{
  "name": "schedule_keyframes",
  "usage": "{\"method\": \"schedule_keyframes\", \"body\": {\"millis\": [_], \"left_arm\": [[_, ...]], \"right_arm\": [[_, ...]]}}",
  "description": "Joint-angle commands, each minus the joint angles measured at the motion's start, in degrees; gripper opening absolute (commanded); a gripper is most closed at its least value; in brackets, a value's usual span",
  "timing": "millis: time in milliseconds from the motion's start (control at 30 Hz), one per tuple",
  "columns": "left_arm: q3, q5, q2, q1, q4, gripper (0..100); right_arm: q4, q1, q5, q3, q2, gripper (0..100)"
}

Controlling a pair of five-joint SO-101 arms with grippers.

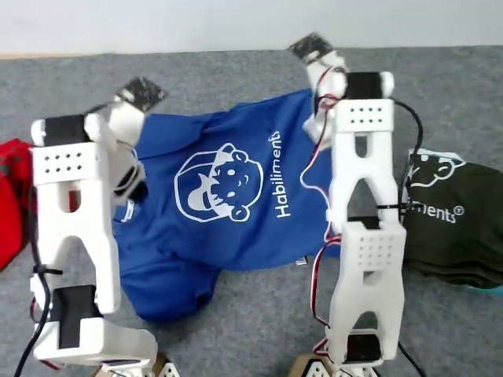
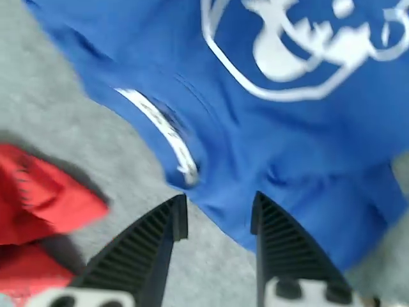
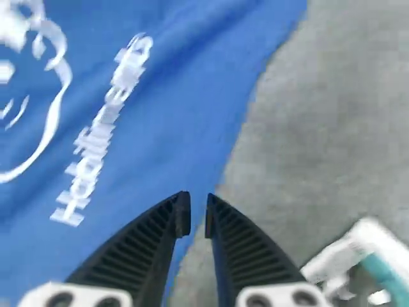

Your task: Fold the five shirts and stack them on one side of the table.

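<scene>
A blue shirt (image 1: pixel 236 228) with a white cartoon print lies spread face up in the middle of the grey table, one sleeve bunched near the front. My left gripper (image 2: pixel 219 204) is open just above the shirt's collar side (image 2: pixel 307 141), its fingers straddling the hem where cloth meets table. It sits at the shirt's left side (image 1: pixel 132 182) in the high view. My right gripper (image 3: pixel 197 204) is shut with nothing in it, hovering over the shirt's right edge (image 3: pixel 160 96) beside the white lettering.
A crumpled red shirt (image 1: pixel 9 196) lies at the table's left edge, close to the left gripper (image 2: pixel 45 198). A folded dark green stack (image 1: pixel 452 228) rests at the right, with a white and teal cloth edge (image 3: pixel 358 262) showing. Bare grey table (image 1: pixel 259 314) lies in front.
</scene>
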Motion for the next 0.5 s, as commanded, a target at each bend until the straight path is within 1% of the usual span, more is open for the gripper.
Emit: {"method": "schedule_keyframes", "body": {"millis": [0,67,133,267,367,467], "left_arm": [[6.2,-1.2,-1.8,1.1,-1.8,17],[9.3,-1.1,-1.9,1.5,-4.2,17],[10.9,-1.0,-1.9,1.6,-6.0,17],[10.9,0.4,-2.5,1.3,-8.1,17],[10.1,0.4,-2.5,1.2,-8.3,17],[8.3,1.1,-2.6,1.1,-8.2,17]], "right_arm": [[2.2,-3.4,-0.4,19.2,-8.7,3.7],[0.7,-4.9,-0.4,24.9,-8.2,1.3],[-2.2,-5.2,-0.3,28.2,-6.3,1.0],[-8.7,-3.7,1.3,28.2,0.2,1.0],[-13.7,-2.2,4.6,25.1,5.4,1.0],[-15.4,0.0,4.8,16.3,10.0,1.0]]}}
